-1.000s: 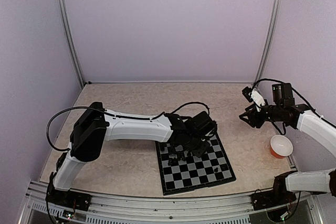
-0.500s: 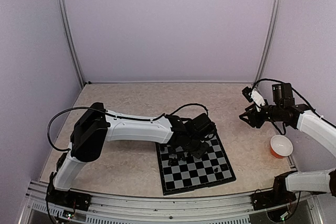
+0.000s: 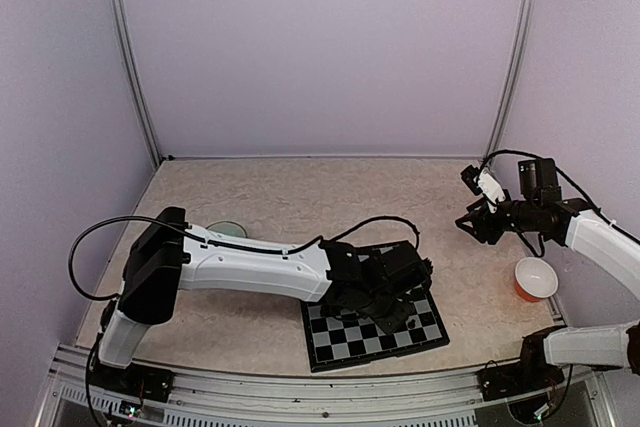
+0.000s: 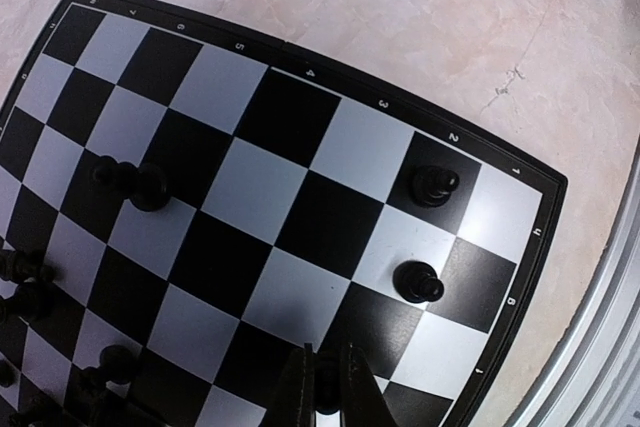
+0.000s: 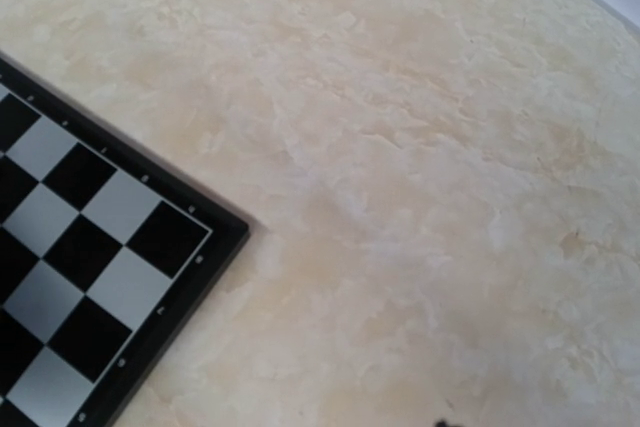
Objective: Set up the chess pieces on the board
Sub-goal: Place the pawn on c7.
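Board (image 3: pixel 425 332) flat on the table (image 3: pixel 300 187), at the near edge, right of the middle. Black chess pieces (image 4: pixel 437 184) on it, two near one corner, more along the opposite side. Left gripper (image 4: pixel 328 392) low over the board, squeezed to a slit – something dark between the tips, cannot tell what. Right gripper (image 3: pixel 465 222) raised near the right edge, jaws half open, holding nothing – orange cup (image 3: pixel 536 278) beside it.
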Robot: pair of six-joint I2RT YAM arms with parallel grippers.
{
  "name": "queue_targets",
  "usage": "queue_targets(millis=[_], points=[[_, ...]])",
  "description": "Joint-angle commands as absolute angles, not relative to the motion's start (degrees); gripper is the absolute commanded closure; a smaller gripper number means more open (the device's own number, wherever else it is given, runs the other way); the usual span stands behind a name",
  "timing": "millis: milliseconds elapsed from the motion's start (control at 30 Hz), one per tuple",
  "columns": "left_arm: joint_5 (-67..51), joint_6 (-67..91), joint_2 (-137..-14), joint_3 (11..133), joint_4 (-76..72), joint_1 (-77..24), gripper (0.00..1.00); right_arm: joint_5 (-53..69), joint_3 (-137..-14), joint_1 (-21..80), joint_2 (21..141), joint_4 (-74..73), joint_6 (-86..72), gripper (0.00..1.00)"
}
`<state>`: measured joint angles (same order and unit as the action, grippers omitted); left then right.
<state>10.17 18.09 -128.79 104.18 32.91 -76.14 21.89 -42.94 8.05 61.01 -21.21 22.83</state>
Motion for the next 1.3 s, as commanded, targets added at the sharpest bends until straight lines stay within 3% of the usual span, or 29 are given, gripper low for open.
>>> queue_targets(millis=[0,733,1267], points=[[8.6,19.5,-129.7,105.2,33.6,-76.6,1.0,22.8,-42.6,7.5,60.4,-22.1,22.8,0.52],[4.0,20.3,-133.8,106.9,29.8,-77.1,0.99,23.1,-42.6,7.5,60.3,-22.1,23.0,0.52],[9.5,19.4,-128.5,107.4,33.8,-77.2,0.68,23.2,-42.6,7.5,60.6,-22.1,22.9,0.52]])
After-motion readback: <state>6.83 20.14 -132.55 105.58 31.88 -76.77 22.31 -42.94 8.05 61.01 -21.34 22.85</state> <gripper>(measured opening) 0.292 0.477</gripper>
